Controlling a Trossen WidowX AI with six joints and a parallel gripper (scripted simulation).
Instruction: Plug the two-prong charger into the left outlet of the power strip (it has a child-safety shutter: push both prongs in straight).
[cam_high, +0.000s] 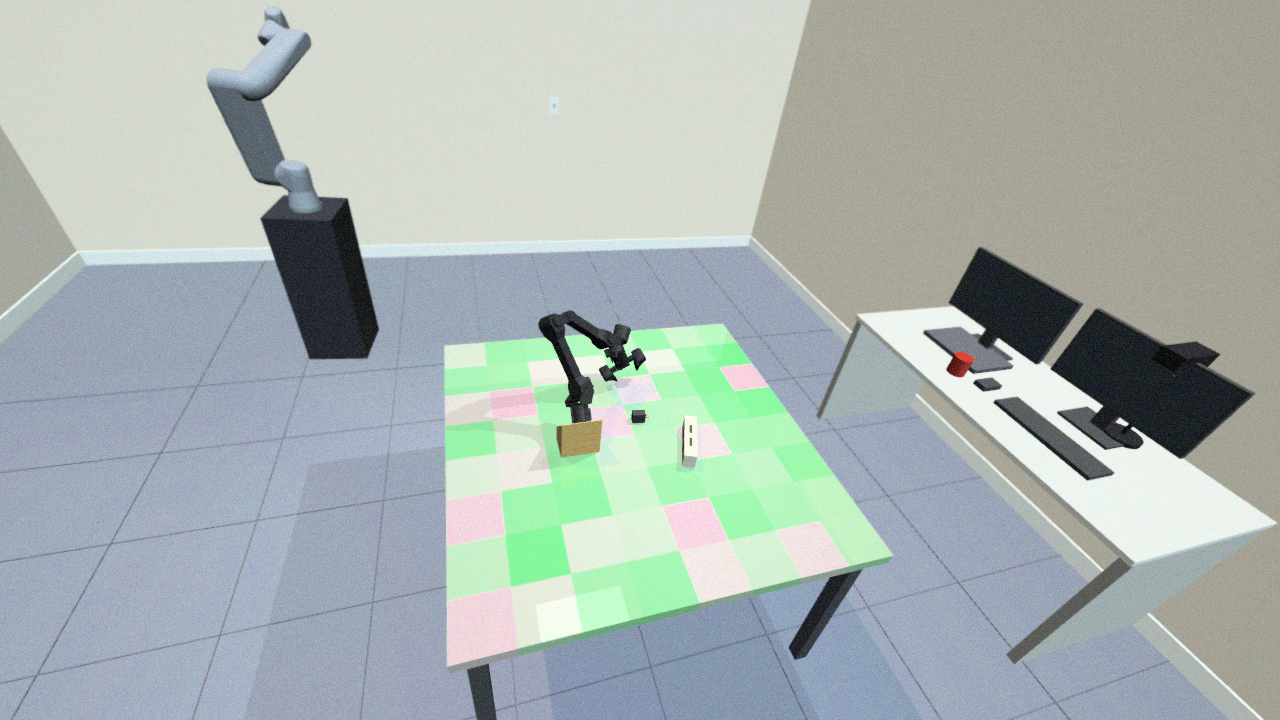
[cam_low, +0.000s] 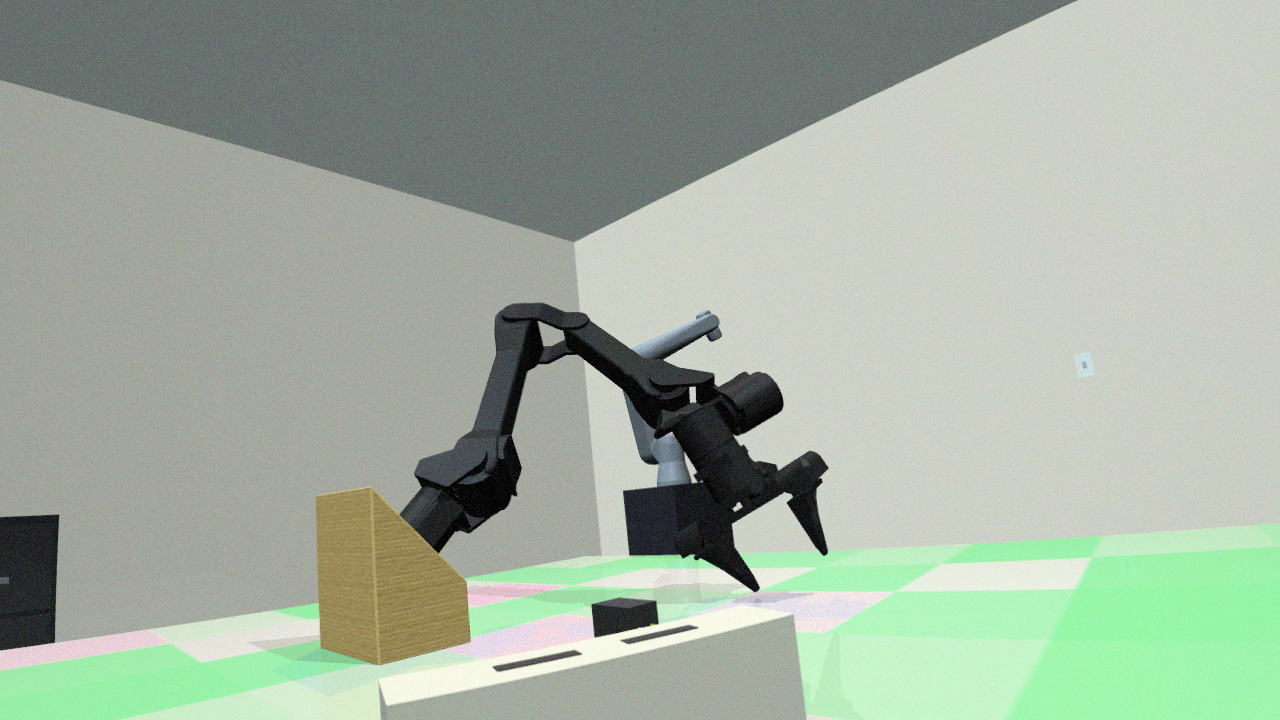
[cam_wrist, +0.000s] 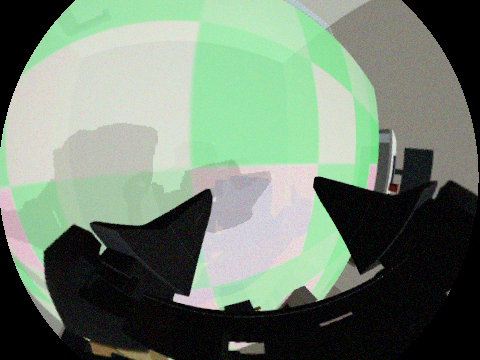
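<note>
The black charger (cam_high: 638, 416) (cam_low: 623, 617) lies on the table, with its gold prongs toward the power strip; its edge shows at the bottom of the wrist view (cam_wrist: 239, 306). The white power strip (cam_high: 690, 454) (cam_low: 608, 685) stands to the right of the charger in the top view, with two dark outlet slots on its top face. Neither outlet has a plug in it. My gripper (cam_high: 625, 370) (cam_low: 791, 571) (cam_wrist: 263, 188) is open and empty, pointing down above the table behind the charger and the strip. In the wrist view its fingers stand wide apart over bare tabletop.
A wooden wedge block (cam_high: 580, 438) (cam_low: 349, 573) stands by my arm's base on the patchwork table (cam_high: 617, 546) (cam_low: 1118, 644). A white desk (cam_high: 1190, 505) with monitors and a red mug (cam_high: 959, 364) stands at the right. A grey arm (cam_high: 237, 116) stands on a black pedestal (cam_high: 317, 286) beyond the table.
</note>
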